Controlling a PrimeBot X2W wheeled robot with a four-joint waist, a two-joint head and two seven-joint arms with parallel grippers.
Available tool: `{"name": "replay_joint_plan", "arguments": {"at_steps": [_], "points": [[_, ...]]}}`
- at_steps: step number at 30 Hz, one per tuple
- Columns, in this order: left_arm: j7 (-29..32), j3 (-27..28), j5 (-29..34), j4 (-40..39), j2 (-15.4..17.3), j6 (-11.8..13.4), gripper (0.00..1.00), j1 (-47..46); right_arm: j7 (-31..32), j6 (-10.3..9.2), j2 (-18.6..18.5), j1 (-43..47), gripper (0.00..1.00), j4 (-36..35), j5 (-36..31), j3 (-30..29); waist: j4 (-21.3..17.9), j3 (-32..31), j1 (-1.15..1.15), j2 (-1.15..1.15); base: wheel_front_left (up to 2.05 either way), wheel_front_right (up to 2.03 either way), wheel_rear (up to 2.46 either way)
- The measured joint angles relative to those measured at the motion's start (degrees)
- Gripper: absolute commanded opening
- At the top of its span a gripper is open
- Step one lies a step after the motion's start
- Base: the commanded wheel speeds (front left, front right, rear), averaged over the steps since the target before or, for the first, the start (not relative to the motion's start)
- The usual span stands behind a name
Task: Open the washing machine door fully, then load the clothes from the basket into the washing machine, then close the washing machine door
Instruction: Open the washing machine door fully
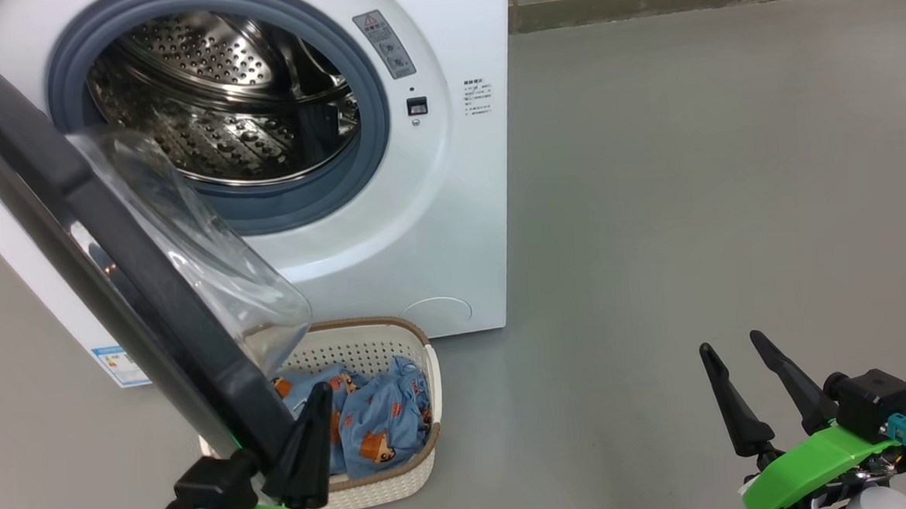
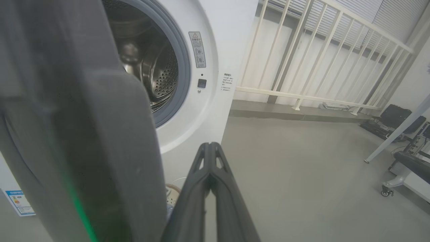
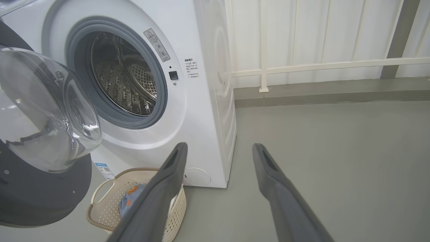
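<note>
The white washing machine point(image 1: 450, 208) stands at the upper left with its steel drum point(image 1: 220, 104) exposed. The washing machine door point(image 1: 211, 376), a black ring with a clear glass bowl, hangs open and swung out toward me. Under it sits the cream basket point(image 1: 403, 482) holding the light blue clothes point(image 1: 384, 421). My left gripper point(image 1: 319, 393) is shut with nothing in it, close against the door's lower edge and over the basket. In the left wrist view the door point(image 2: 84, 134) looms beside the shut left gripper point(image 2: 210, 146). My right gripper point(image 1: 730, 342) stands open over bare floor, well to the right.
Grey floor point(image 1: 690, 195) stretches right of the machine. A low kerb with a white railing point(image 3: 302, 64) runs behind. Wheeled equipment point(image 2: 403, 161) stands far right in the left wrist view. The right wrist view shows the basket point(image 3: 111, 208) and clothes point(image 3: 129, 200) below the door point(image 3: 40, 195).
</note>
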Motion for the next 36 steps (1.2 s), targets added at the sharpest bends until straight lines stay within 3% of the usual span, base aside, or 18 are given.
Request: {"name": "replay_joint_plan", "arguments": {"at_steps": [16, 36], "points": [[-2.5, 1.9, -1.8, 5.1, -0.2, 1.2, 0.0, -2.1, 0.0, 0.0, 0.0, 0.0, 1.0, 0.2, 0.0, 0.4, 1.2, 0.2, 0.0, 0.0, 0.0, 0.0, 0.0], [-0.5, 2.0, -1.9, 0.4, 2.8, 3.2, 0.0, 1.2, 0.0, 0.0, 1.2, 0.0, 1.0, 0.4, 0.0, 0.3, 9.5, -0.3, 0.0, 0.0, 0.0, 0.0, 0.0]]}}
